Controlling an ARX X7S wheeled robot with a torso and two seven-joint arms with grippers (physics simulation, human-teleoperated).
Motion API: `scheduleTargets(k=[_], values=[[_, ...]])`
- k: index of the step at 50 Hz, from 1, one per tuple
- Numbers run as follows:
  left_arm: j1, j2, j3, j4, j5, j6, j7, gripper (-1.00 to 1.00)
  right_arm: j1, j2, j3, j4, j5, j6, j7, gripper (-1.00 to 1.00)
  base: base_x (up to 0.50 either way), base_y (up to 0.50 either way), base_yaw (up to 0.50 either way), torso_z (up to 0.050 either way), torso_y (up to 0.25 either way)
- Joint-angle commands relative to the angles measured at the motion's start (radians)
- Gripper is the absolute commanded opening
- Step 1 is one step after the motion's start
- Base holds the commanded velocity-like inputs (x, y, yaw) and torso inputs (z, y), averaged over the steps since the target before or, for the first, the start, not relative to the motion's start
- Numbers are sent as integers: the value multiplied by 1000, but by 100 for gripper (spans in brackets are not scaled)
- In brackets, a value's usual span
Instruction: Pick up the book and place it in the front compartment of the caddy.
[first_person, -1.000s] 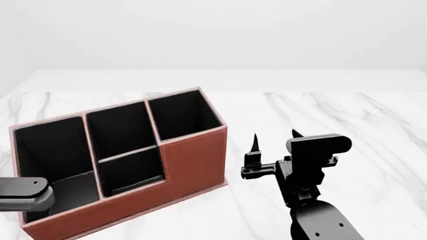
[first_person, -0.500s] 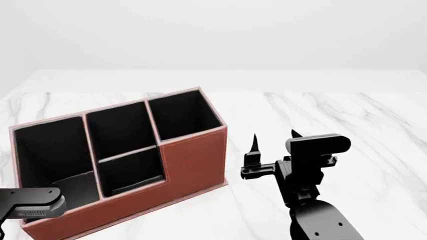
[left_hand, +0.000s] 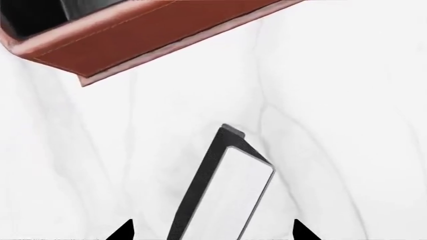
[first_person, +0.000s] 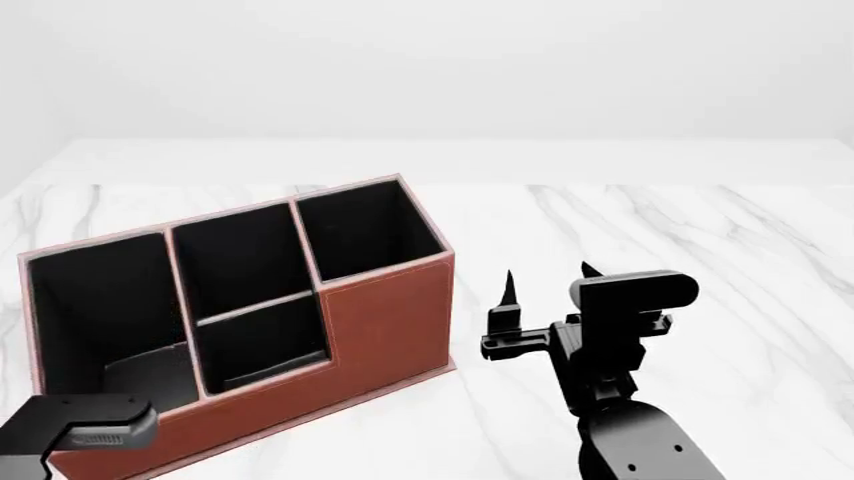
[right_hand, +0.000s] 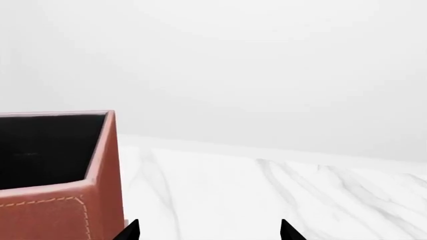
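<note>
- Two arms show in the head view: the left gripper's (first_person: 74, 425) body sits at the lower left, over the caddy's (first_person: 387, 325) near corner; the right gripper (first_person: 549, 283) points upward at centre right, jaws apart and empty.
- Left wrist view: the book (left_hand: 223, 187) stands tilted between the parted left jaws, over the marble worktop (left_hand: 347, 100); contact unclear.
- Front compartment (first_person: 260, 345) looks empty.
</note>
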Motion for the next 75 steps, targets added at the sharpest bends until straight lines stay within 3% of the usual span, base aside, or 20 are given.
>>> scheduleTargets(k=[1,32,33,53,57,61,68,75], values=[[14,32,19,-38,18,-19,-1,100,2,3,2,-2,9,3,4,100,0,0,0,0,0],[41,53,45,-93,56,-44,7,100,0,9,-2,6,21,-13,13,100,0,0,0,0,0],[41,52,44,-93,59,-41,5,-100,0,10,-1,5,23,-11,14,100,0,0,0,0,0],[-1,42,35,-88,63,-111,-65,-100,1,15,-2,0,31,-15,24,100,0,0,0,0,0],[-62,74,7,-80,100,-197,-72,-100,2,17,0,-5,35,-15,25,100,0,0,0,0,0],[-142,129,22,-87,79,-320,-152,-100,4,19,-1,-9,38,-11,27,100,0,0,0,0,0],[-294,170,4,-100,5,-362,-259,-100,11,21,2,-17,46,-3,31,100,0,0,0,0,0],[-491,233,143,-140,-191,-451,-441,-100,10,22,-3,-11,45,-11,33,100,0,0,0,0,1]])
